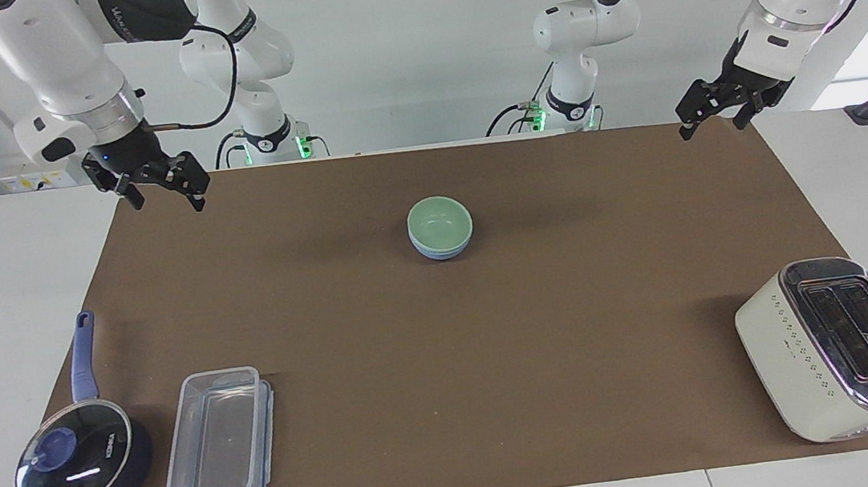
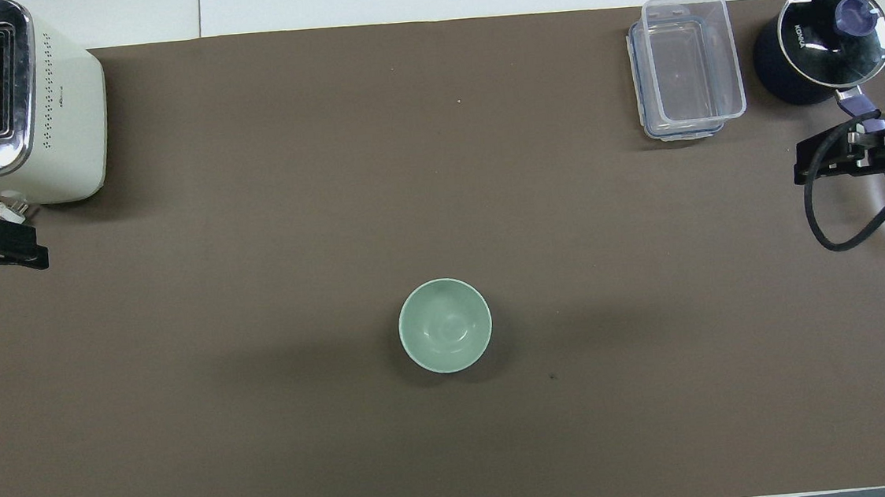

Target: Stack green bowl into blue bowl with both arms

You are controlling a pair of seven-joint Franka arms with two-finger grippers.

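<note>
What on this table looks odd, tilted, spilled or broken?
Nothing stands out. The green bowl sits level inside the blue bowl, and nothing is spilled. The right gripper and left gripper hang open over the mat's side edges, holding nothing.

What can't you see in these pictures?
- Blue bowl: the overhead view hides it under the green bowl; the facing view shows only its side.
- Left gripper: the overhead view's edge cuts most of it off.
- Right gripper: partly cut off by the overhead view's edge.
- Saucepan contents: the dark lid reflects light.
</note>
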